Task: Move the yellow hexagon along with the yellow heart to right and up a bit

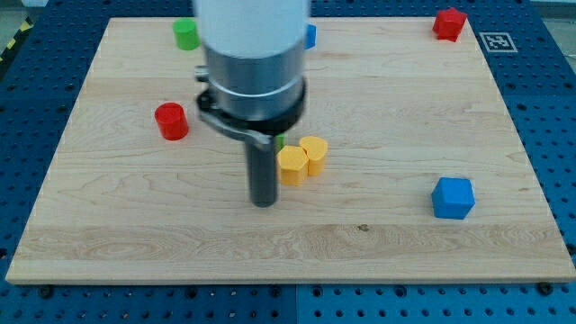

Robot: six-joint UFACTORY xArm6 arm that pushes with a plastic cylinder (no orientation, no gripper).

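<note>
- The wooden board point(378, 243) carries every block; it has no containers.
- I have no jaws; my tip point(263, 203) rests just left of the yellow hexagon point(292, 166).
- The yellow heart point(314, 154) touches the hexagon's upper right.
- The blue cube point(452, 198) lies well right of the hexagon.

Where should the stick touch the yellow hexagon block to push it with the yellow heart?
There is no claw, so it cannot be gripped, only pushed. My tip sits just left of and slightly below the yellow hexagon, whose far side touches the yellow heart. Pressing the hexagon's lower-left face, coming from the view's bottom left, would probably drive both right and up together, since the heart lies in line behind it.
</note>
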